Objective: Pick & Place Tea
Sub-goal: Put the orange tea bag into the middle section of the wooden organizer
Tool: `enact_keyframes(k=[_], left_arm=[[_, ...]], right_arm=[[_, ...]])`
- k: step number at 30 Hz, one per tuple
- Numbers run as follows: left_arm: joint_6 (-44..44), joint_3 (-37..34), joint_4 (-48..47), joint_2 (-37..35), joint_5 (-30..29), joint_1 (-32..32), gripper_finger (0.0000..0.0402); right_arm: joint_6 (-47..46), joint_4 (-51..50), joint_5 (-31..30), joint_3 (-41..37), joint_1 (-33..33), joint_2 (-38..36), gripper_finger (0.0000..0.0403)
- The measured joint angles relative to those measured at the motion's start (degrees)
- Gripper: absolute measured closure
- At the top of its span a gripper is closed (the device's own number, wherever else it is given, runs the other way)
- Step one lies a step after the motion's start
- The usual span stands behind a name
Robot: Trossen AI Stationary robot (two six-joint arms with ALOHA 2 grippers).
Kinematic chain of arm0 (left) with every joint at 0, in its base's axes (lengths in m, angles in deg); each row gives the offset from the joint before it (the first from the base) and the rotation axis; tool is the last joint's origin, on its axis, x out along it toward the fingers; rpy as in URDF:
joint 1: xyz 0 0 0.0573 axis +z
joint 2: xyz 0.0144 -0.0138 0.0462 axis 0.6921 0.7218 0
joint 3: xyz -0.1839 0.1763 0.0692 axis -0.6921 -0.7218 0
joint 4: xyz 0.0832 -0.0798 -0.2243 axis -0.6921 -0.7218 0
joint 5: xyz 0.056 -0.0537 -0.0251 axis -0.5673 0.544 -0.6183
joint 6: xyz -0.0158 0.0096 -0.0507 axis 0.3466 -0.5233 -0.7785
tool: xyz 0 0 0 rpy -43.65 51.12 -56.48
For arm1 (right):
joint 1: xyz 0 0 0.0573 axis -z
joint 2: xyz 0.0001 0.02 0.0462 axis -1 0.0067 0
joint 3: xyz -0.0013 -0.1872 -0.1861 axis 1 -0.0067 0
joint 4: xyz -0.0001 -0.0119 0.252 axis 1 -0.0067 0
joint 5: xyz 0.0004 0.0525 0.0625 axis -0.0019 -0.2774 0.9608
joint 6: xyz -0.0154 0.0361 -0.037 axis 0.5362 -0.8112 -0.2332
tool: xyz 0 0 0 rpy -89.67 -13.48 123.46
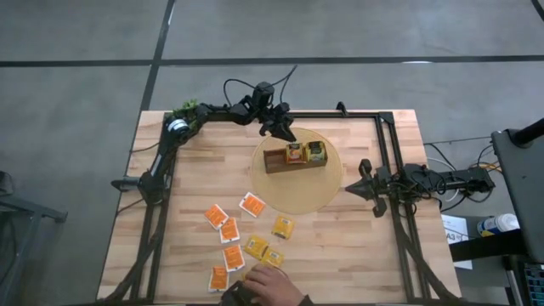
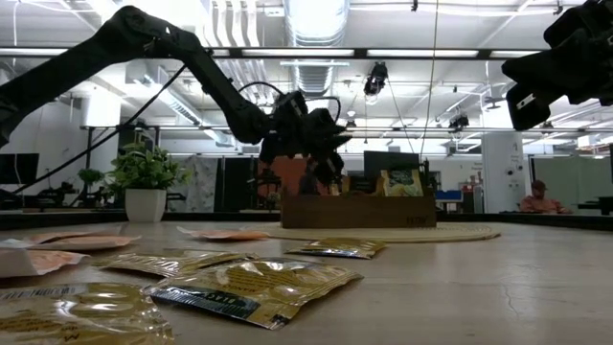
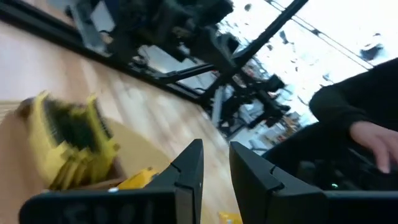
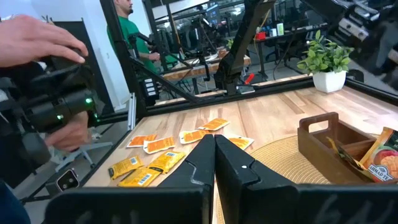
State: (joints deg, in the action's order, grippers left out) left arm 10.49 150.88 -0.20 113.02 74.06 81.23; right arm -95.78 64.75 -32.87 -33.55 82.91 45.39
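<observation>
We hover L gripper (image 1: 279, 129), fingers narrowly apart w/ nothing held, just behind the box (image 1: 294, 158), prob post-drop; R gripper (image 1: 367, 189) shut, parked right of it.

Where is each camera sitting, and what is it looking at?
High view: above, looking straight down; both arms, wooden box, a person's hand.
Low view: at tabletop height, looking across tea sachets; arms come from above.
Left wrist view: on the left arm; left gripper slightly parted, over the box.
Right wrist view: on the right arm; right gripper shut, facing the sachets.
High and right wrist views share the box and sachets.
</observation>
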Motion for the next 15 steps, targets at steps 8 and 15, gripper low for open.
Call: enact_keyframes(k=[8, 15], left_arm=[[-2.0, 2.1, -0.1, -2.5, 1.0, -1.0, 0.0330], [-3.6, 2.1, -1.2, -5.4, 2.2, -2.9, 0.0330]], right_arm=[[0.0, 0.0, 0.0, 0.0, 0.0, 0.0, 0.0394], [0.0, 0.0, 0.0, 0.0, 0.0, 0.0, 0.0394]])
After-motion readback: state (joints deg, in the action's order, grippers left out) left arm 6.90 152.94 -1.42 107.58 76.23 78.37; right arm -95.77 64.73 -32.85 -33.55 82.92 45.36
